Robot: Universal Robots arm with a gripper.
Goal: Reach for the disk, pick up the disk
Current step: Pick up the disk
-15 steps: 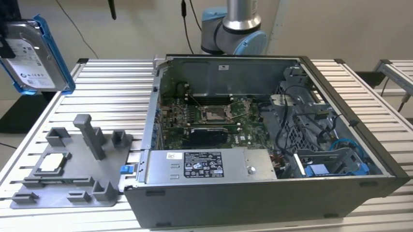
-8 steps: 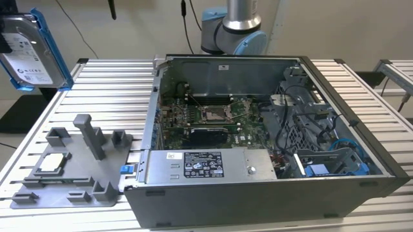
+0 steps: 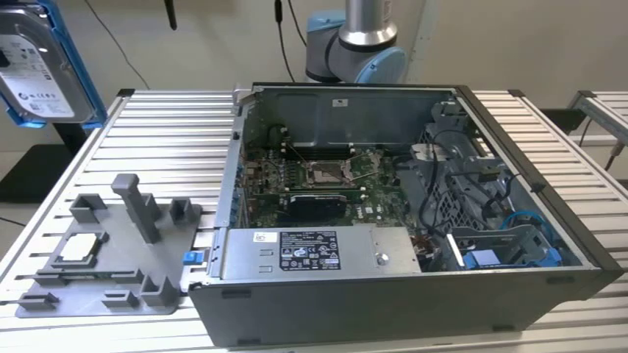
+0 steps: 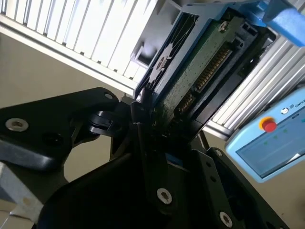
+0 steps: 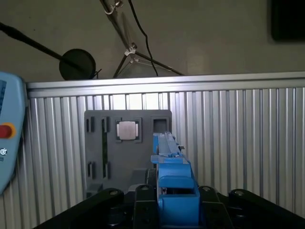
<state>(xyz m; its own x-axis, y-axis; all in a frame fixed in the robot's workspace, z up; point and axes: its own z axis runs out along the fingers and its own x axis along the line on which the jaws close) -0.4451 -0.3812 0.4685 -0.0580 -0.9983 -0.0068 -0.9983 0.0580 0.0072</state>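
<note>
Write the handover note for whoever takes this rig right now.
Gripper: shut on the disk, fingers clamped on its blue-framed end.
Disk: lifted clear, held in the air; in the first wrist view the grey fixture and slatted table lie beyond it.
Done: reach and pick-up, by the look of it.
Left: nothing of this task that shows.

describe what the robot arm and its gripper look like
In the exterior view the arm is a silver metal tube running into rounded grey joints with light blue caps. In the second wrist view the gripper is matte black, built from flat, round-ended linkage bars pinned together with silver rivet heads.
</note>
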